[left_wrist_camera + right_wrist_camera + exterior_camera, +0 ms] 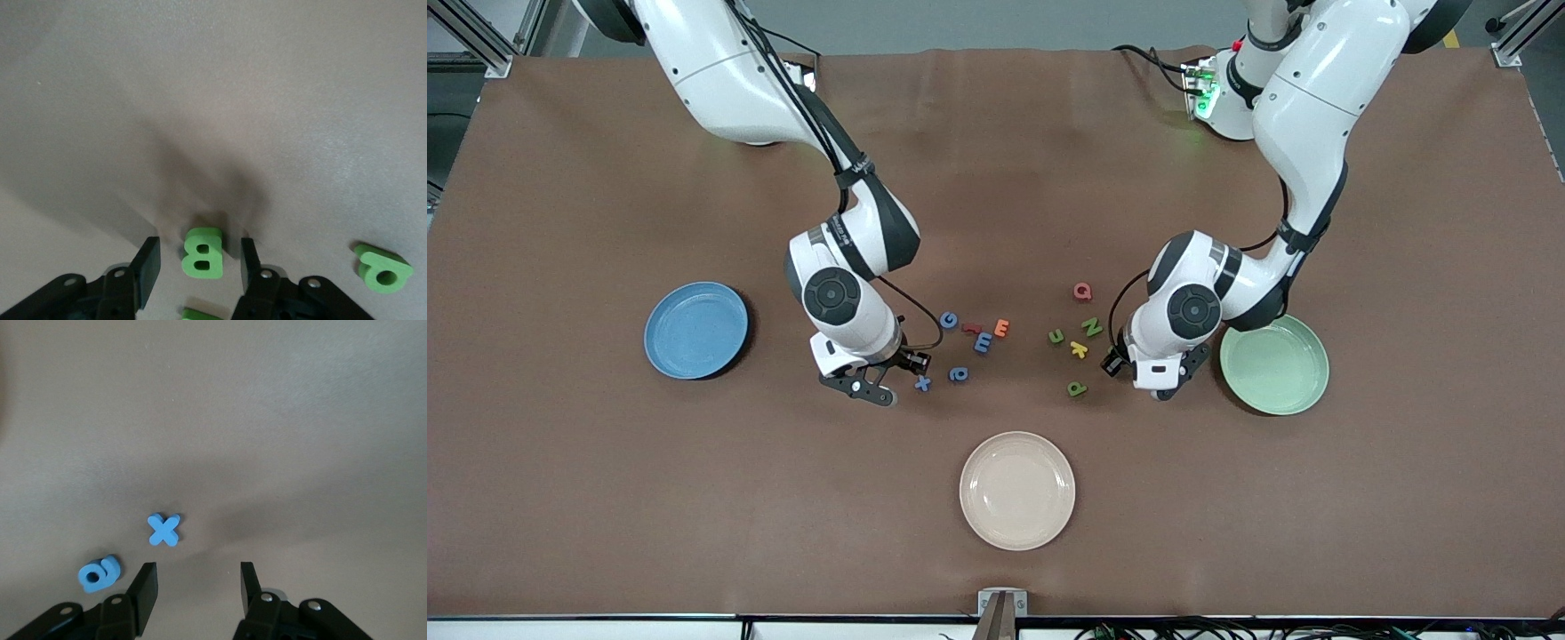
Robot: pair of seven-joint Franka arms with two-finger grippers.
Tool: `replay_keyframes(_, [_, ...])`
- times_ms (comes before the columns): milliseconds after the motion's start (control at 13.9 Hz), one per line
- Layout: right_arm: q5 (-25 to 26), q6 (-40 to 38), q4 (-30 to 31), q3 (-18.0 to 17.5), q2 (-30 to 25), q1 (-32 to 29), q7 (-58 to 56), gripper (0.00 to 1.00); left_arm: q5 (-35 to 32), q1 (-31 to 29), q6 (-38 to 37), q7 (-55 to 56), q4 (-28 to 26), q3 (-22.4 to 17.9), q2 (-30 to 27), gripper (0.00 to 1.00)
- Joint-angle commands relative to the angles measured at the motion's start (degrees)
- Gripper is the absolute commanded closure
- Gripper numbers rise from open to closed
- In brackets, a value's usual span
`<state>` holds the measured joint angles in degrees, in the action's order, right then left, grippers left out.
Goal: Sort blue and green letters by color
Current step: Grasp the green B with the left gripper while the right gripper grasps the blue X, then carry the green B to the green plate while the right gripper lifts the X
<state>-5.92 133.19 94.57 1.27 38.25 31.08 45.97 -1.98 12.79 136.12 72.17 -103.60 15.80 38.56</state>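
Green B (202,253) lies between the left gripper's (200,265) half-open fingers, not clamped; green p (382,269) sits just beside; the right gripper (199,587) hovers half-open, holding nothing, near blue x (163,530) and blue a (99,574).

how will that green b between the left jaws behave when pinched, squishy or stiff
The green B looks like thick matte foam, so probably light and slightly squishy. Lying flat on the table, it shouldn't roll, though a small piece may twist if pinched off-centre.
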Motion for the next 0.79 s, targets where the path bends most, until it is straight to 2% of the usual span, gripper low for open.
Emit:
replay_keyframes(0, [1.0,1.3,-0.7,0.6,1.6,1.0,1.8,0.41,-1.0,0.4,0.2,1.1,0.9,-0.2,0.9,0.75])
replay_keyframes(72, [1.0,1.5,-0.8,0.6,2.1,1.6,1.8,0.41,-1.0,0.4,0.2,1.0,0.9,-0.2,0.9,0.86])
replay_keyframes(216, [1.0,1.7,-2.5,0.6,3.8,2.0,3.0,0.41,-1.1,0.3,-0.1,0.6,0.9,-0.2,0.5,0.99])
replay_keyframes(503, [1.0,2.7,-3.8,0.7,5.7,2.8,4.0,0.41,-1.1,-2.1,-5.7,-2.6,1.0,-0.5,-5.0,1.00])
replay_keyframes(719, [1.1,3.6,-3.8,0.7,6.3,2.9,4.4,0.41,-1.2,-6.6,-11.7,-9.9,0.9,-0.6,-9.5,1.00])
